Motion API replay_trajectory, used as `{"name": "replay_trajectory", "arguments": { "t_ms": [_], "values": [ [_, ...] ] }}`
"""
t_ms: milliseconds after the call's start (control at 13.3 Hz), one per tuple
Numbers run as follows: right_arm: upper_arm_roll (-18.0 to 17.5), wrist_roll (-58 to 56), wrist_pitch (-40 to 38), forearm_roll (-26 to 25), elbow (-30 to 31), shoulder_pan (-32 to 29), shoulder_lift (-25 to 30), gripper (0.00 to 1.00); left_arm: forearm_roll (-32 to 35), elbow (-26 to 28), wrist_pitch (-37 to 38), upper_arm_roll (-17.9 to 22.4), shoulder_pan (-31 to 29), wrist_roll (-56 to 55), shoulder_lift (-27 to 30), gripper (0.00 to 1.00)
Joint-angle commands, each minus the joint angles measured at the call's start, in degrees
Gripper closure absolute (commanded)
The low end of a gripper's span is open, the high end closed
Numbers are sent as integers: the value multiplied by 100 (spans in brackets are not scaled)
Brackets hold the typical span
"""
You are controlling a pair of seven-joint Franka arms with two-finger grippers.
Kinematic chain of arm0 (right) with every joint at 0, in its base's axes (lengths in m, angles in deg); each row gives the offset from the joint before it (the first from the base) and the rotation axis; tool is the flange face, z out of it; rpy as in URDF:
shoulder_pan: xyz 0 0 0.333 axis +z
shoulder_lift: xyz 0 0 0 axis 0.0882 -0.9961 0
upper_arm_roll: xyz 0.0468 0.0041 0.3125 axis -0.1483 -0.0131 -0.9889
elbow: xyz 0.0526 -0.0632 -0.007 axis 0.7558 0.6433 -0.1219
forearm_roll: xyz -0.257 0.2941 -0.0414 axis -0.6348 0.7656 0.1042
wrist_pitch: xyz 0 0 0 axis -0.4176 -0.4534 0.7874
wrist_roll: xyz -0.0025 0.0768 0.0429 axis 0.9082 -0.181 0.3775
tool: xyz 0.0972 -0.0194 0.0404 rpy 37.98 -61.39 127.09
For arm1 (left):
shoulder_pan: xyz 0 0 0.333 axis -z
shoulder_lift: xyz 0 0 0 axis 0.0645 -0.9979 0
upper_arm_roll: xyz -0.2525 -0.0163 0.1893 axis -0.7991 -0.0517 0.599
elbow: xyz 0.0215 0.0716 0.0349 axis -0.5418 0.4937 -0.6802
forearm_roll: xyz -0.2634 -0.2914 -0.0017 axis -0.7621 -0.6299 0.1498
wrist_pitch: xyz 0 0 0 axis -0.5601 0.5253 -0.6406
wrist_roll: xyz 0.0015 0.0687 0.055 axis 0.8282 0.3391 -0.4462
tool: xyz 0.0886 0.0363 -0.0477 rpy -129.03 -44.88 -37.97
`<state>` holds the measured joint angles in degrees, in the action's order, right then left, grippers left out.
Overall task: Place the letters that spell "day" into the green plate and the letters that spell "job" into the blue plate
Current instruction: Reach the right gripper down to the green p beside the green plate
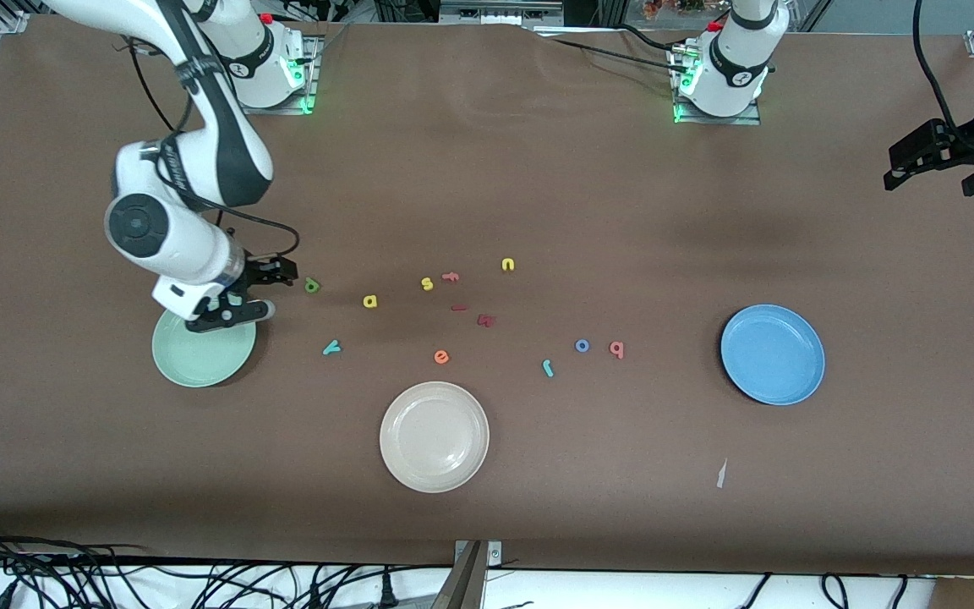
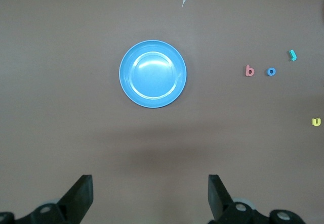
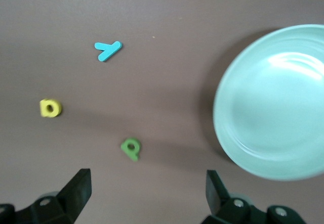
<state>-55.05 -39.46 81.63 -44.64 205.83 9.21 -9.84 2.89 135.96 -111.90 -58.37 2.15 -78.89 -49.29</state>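
Lying nearest: olive-green d [image 1: 312,286] flat on the bench [image 1: 588,474], just beside the right end effector [image 1: 260,294], toward the yellow a [image 1: 369,300].
D's axis: stem points roughly away from the front camera; exact angle hard to tell.
Rest of "day": teal y [image 1: 331,347] nearer the front camera than the a.
Right end effector: fingers apart, empty, over the green plate's rim.
"Job" group: teal j [image 1: 547,367], blue o [image 1: 582,345], salmon b [image 1: 616,348], beside the blue plate [image 1: 773,354].
Left end effector [image 1: 935,165]: apart, empty, waiting high at its own end of the bench.
Judgement: right arm suits the d.
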Motion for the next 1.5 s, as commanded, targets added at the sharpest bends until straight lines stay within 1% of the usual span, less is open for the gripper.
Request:
{"name": "replay_trajectory", "arguments": {
  "t_ms": [0,75,600,749,899,974,1049,1124,1349,1424],
  "values": [
    [-78,21,797,82,550,94,-101,0,196,-181,140,-57,6,-64,-75,0],
    [-87,21,834,82,551,111,-224,0,187,-181,141,-57,6,-64,-75,0],
    [-105,65,1107,117,692,112,-533,1,126,-181,263,-75,59,-64,-75,0],
    [-175,266,1098,118,692,112,-559,3,117,-234,360,-84,59,-47,-118,0],
    [-246,364,1124,118,753,112,-551,5,117,-645,605,-119,67,-38,-425,0],
    [-246,364,1211,109,832,112,-533,6,108,-917,693,-119,76,-21,-679,0],
    [-246,364,1438,109,980,112,-516,9,91,-1050,694,-119,85,-20,-847,0],
    [-254,364,1658,109,1095,112,-498,13,12,-1060,651,-127,102,-64,-901,0],
    [-254,355,1731,109,1140,112,-463,13,-68,-982,379,-154,374,-64,-1226,0],
    [-254,355,1748,109,1175,112,-454,17,-68,-859,117,-154,549,-73,-1287,0]
  ]
}}
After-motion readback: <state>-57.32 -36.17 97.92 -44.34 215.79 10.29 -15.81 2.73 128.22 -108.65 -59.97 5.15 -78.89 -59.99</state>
